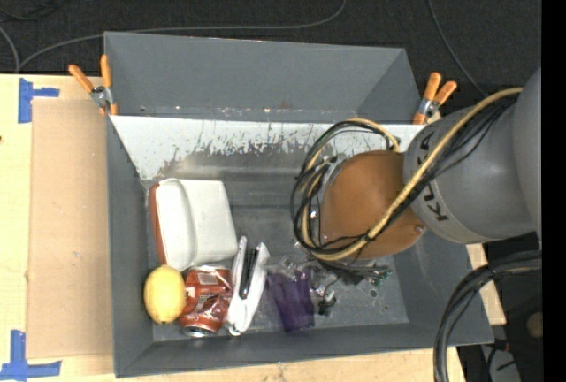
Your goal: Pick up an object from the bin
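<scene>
Closely, end effector (330, 283) beside purple piece (291, 302)

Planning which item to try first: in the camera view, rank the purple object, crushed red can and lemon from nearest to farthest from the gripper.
1. Purple object, just left of the gripper.
2. Crushed red can, farther left.
3. Lemon, farthest left, beside the can.

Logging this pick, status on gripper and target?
Gripper down near bin floor, right of centre. Purple thing nearest, just view-left of it; not seen held. White-black tool, red can, lemon further left.
</scene>
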`<move>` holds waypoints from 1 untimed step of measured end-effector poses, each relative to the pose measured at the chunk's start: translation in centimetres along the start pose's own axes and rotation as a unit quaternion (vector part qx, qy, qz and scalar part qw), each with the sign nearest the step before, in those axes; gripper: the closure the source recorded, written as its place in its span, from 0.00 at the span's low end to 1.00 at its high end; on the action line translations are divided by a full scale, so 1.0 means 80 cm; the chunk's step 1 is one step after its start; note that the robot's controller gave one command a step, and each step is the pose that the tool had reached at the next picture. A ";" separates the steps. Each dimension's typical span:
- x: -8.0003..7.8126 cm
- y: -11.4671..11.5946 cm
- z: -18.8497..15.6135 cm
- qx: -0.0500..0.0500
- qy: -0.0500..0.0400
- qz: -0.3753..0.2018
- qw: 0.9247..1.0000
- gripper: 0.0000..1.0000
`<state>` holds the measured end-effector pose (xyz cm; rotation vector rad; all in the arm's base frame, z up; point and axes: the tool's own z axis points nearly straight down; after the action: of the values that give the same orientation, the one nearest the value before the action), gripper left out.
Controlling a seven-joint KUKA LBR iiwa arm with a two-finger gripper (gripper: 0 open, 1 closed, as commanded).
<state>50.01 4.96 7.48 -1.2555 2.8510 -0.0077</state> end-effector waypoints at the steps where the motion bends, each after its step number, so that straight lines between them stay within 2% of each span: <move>1: 0.003 0.004 -0.032 -0.006 0.006 0.001 1.000 1.00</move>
<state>49.57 5.00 10.04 -1.2593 2.8671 0.0008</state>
